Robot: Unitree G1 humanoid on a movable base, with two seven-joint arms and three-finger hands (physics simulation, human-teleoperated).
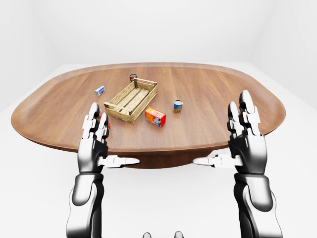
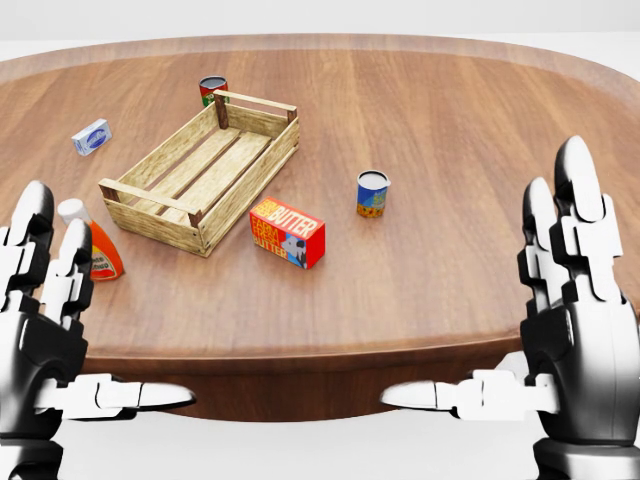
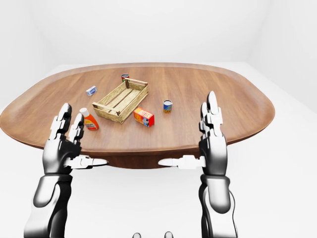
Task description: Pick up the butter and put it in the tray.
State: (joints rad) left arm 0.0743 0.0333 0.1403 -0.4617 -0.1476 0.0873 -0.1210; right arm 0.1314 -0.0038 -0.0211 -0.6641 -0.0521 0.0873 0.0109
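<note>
On the wooden table (image 2: 480, 150), butter (image 2: 287, 232) lying just beside the tray (image 2: 200, 172). Left hand (image 2: 40, 330) and right hand (image 2: 575, 320) both spread wide open, holding nothing, well short of the butter.

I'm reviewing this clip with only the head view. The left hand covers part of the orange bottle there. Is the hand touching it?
Observer: No. In the right-eye view the bottle stands upright on the table, apart from the left hand and to its right.
Operator: How are the arms held? My view crops them.
Observer: Both forearms stand upright below the table's near rim. The left hand and the right hand are raised with fingers open, holding nothing.
Operator: What lies past the top of my picture?
Observer: The table's far rim runs straight across, with white walls beyond it.
</note>
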